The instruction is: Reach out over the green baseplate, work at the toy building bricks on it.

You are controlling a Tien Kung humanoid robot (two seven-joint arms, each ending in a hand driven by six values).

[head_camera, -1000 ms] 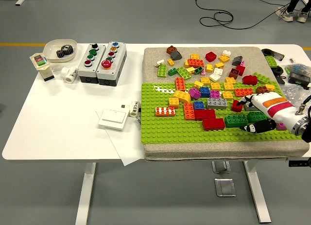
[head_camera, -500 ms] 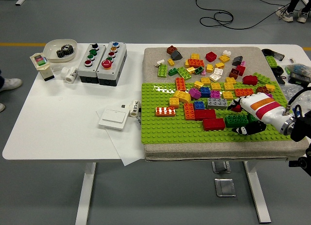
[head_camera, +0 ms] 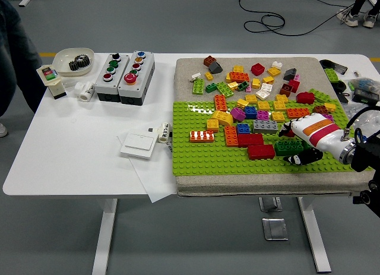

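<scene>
The right robot hand [head_camera: 297, 145] rests on the dark green brick [head_camera: 289, 147], grip unclear from here, and could knock the red brick [head_camera: 260, 151] just beside it loose.

Single view only: head camera, mounted high on robot's side, facing forward and down over white table [head_camera: 77, 150]. Near table edge runs across lower part of frame, table legs and grey floor below it. Far edge near top, floor with cables beyond. Distance moderate: nearly whole tabletop in frame, right end cut off. Green baseplate [head_camera: 202, 159] sits right of centre. Right hand [head_camera: 309, 138] enters from right edge. No second view to compare overlap.
</scene>
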